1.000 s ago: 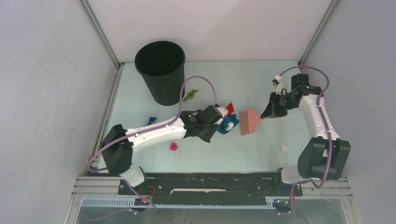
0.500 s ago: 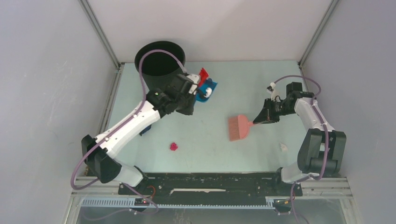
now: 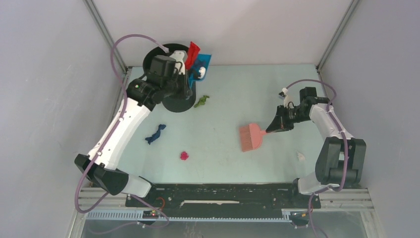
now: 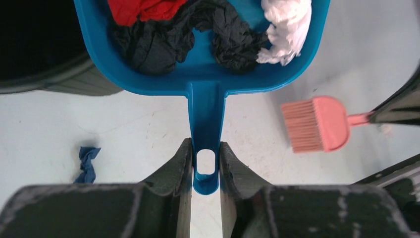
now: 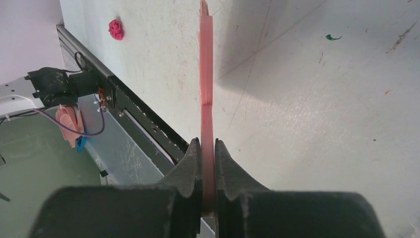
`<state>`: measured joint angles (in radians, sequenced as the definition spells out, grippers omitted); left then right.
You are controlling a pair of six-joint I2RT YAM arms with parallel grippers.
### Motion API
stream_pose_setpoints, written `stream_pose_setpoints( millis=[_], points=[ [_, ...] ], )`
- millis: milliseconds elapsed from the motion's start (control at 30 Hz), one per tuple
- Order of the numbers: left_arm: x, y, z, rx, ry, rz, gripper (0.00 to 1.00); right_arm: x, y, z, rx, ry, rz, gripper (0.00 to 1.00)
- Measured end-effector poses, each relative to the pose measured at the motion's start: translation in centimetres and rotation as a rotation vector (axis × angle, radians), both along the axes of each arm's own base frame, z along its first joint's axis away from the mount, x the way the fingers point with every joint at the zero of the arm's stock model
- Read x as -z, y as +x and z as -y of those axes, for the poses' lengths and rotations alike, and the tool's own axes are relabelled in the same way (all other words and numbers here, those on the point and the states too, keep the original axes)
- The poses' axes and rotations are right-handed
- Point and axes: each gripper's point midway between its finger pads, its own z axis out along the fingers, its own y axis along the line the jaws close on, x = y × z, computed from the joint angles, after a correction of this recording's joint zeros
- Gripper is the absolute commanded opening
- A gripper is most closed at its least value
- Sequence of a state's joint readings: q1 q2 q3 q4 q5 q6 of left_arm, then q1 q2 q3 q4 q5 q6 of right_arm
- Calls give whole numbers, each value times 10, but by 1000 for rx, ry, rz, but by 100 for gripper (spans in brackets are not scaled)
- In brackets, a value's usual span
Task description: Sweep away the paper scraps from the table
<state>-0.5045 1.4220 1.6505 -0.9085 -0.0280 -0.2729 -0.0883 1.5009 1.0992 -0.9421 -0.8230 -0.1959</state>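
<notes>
At the half-hidden bin (image 3: 176,103), left fingers (image 4: 174,168) pinch the dustpan handle (image 4: 205,114); right fingers (image 5: 187,171) pinch the brush handle (image 5: 206,99).

L hand (image 4: 205,168) swung dustpan (image 4: 203,74) w/ scraps (image 4: 153,42) up to bin (image 3: 178,103); brush (image 3: 250,137) shifted.

Our left gripper (image 4: 205,148) clamps the blue dustpan (image 4: 207,106) by its handle. We see red, black and white paper scraps (image 4: 148,42) in it, a dark blue scrap (image 4: 87,163) on the table below and a pink hand brush (image 4: 312,124) in our right gripper.

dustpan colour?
The dustpan is blue; it shows best in the left wrist view.
</notes>
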Motion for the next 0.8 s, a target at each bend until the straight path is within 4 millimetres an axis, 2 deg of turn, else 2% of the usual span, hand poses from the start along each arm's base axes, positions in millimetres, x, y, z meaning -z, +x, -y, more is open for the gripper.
stream_pose_setpoints(
  millis=[200, 500, 633, 800],
  points=[
    [-41, 17, -4, -18, -123, 58, 0, 2, -1, -3, -16, -4, -1, 0],
    [-71, 48, -9, -65, -377, 90, 0, 4, -2, -4, -23, -9, -7, 0],
    [-71, 59, -6, -82, -548, 84, 0, 5, -2, -4, -27, -13, -6, 0],
    [-64, 61, 2, -84, -766, 44, 0, 5, -2, -4, -32, -16, -4, 0]
  ],
)
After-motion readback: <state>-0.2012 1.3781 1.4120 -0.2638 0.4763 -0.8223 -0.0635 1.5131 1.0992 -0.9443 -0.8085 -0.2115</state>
